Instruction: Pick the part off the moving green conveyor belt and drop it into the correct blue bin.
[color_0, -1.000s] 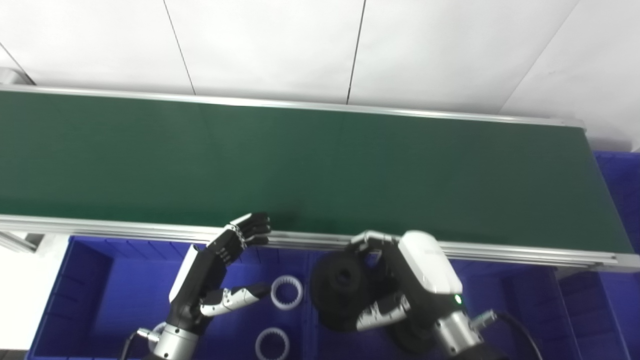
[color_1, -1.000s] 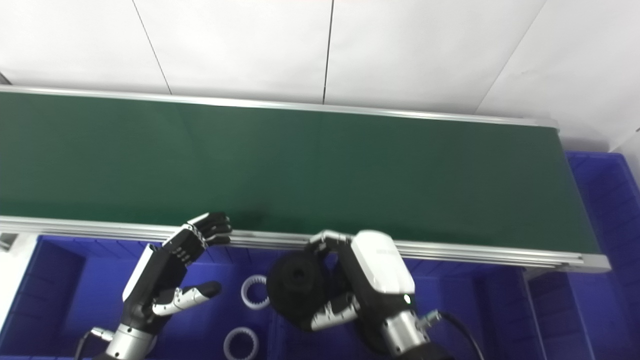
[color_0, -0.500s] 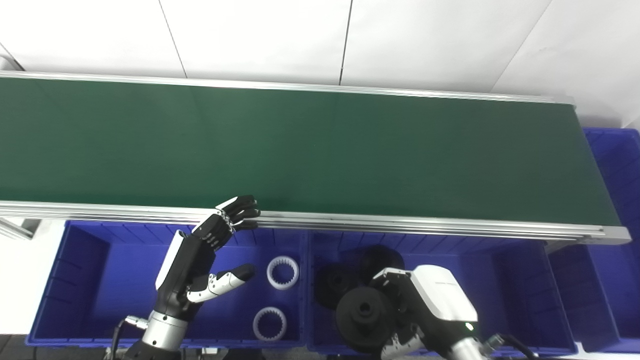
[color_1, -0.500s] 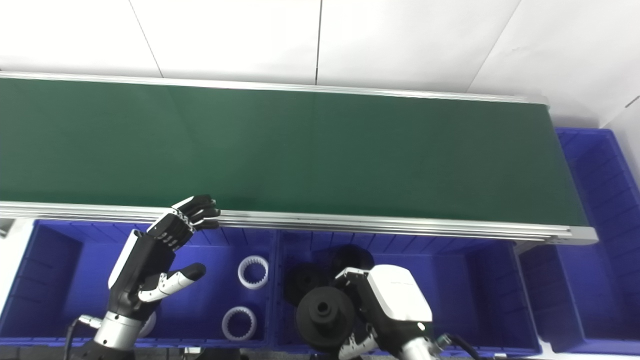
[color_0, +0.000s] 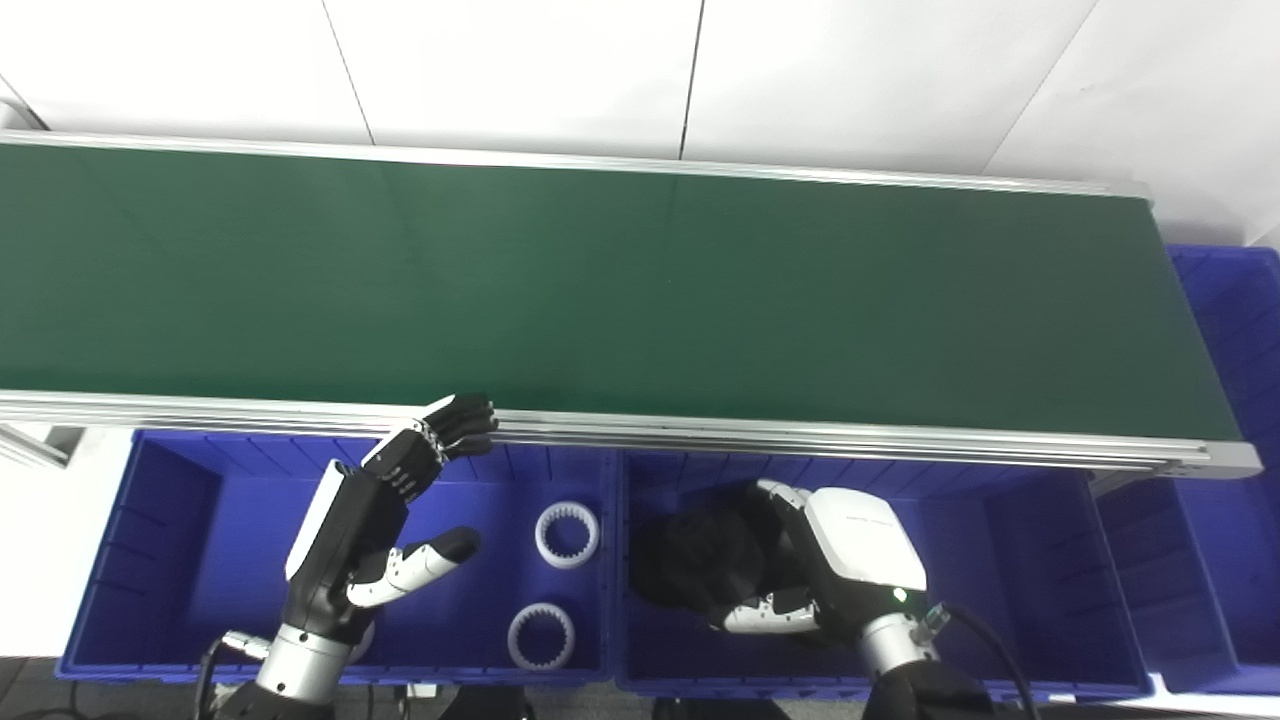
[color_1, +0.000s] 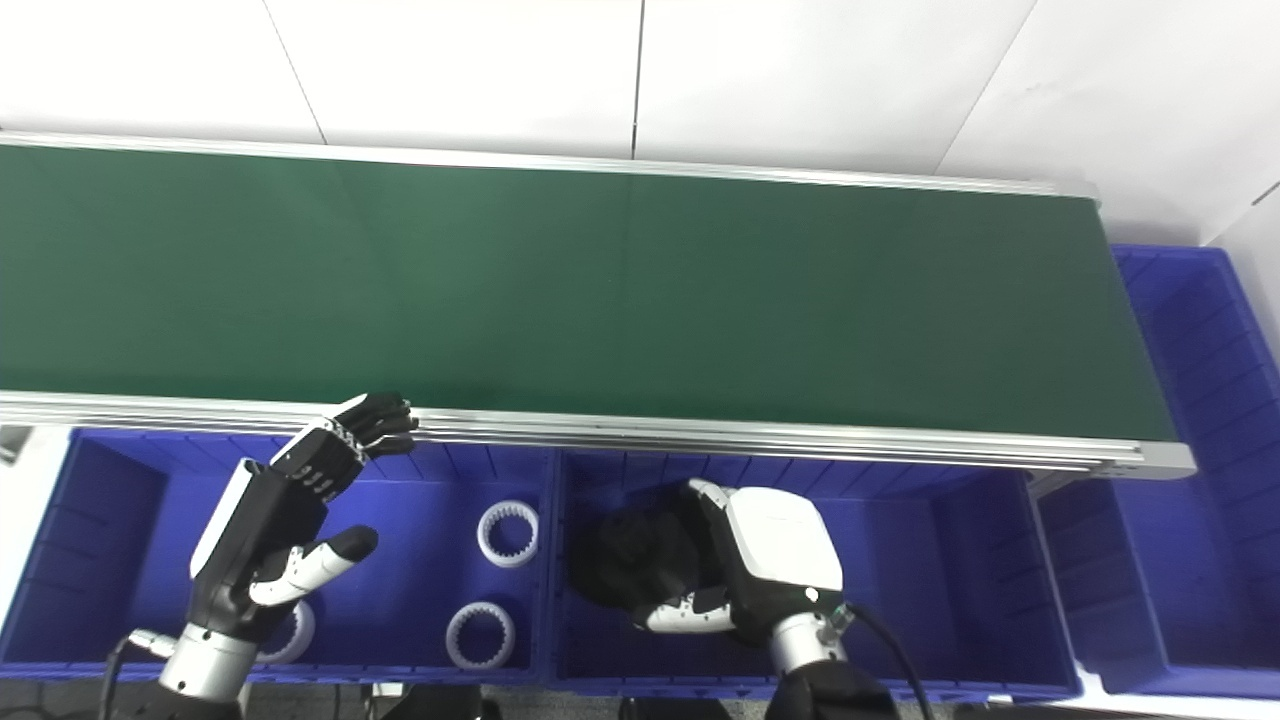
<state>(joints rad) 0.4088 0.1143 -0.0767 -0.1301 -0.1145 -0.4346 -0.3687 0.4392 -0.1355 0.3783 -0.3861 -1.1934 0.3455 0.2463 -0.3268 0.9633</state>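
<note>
Black part (color_0: 690, 562), judged rigid, fairly heavy and best gripped across its rim, is seen low inside the middle blue bin (color_0: 1010, 560), enclosed by the curled fingers of the right hand (color_0: 800, 575); the left hand (color_0: 375, 530) is held spread and empty.

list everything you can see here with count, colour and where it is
conveyor belt: 1, green with silver rails, across the middle, nothing on it
left bin: 1, blue, below the belt's near rail
middle bin: 1, blue, right of the left bin
far-right bin: 1, blue, past the belt's right end
ring gears: 3 visible, white, in the left bin, one partly hidden behind the left wrist
black parts: black, in the middle bin at the right hand; count unclear
wall panels: white, behind the belt
left hand: open, over the left bin
right hand: in the middle bin, fingers around a black part
</note>
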